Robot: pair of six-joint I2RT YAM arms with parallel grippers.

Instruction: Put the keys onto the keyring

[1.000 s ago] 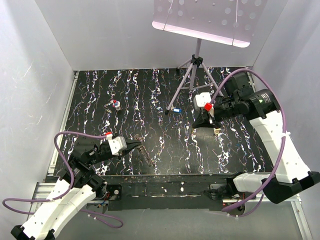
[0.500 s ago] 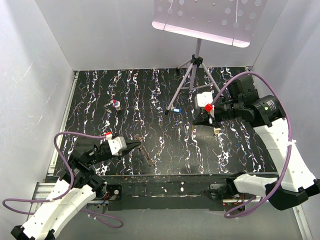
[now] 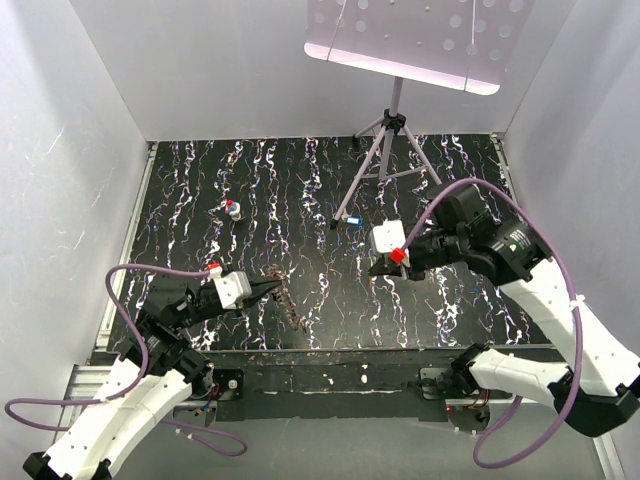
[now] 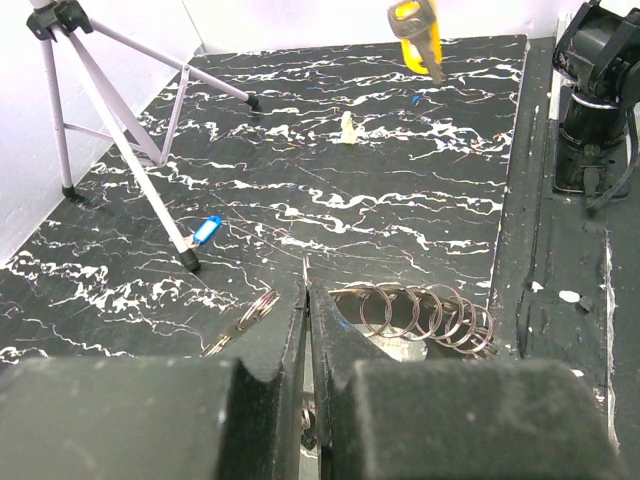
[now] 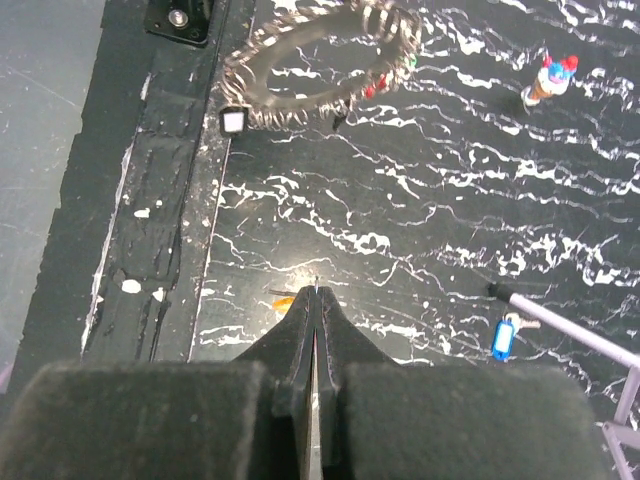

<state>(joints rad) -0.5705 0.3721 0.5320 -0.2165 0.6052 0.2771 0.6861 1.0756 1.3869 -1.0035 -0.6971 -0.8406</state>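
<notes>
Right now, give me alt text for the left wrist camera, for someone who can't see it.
The left pincer, shut, grips the keyring, a band of wire loops, at the bottom. On the black marbled table beyond lie a blue key beside a tripod foot and a beige key farther off; a yellow key hangs at the top edge.

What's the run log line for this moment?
left claw: shut on keyring | right claw: shut on yellow key | blue key: loose beside tripod
</notes>
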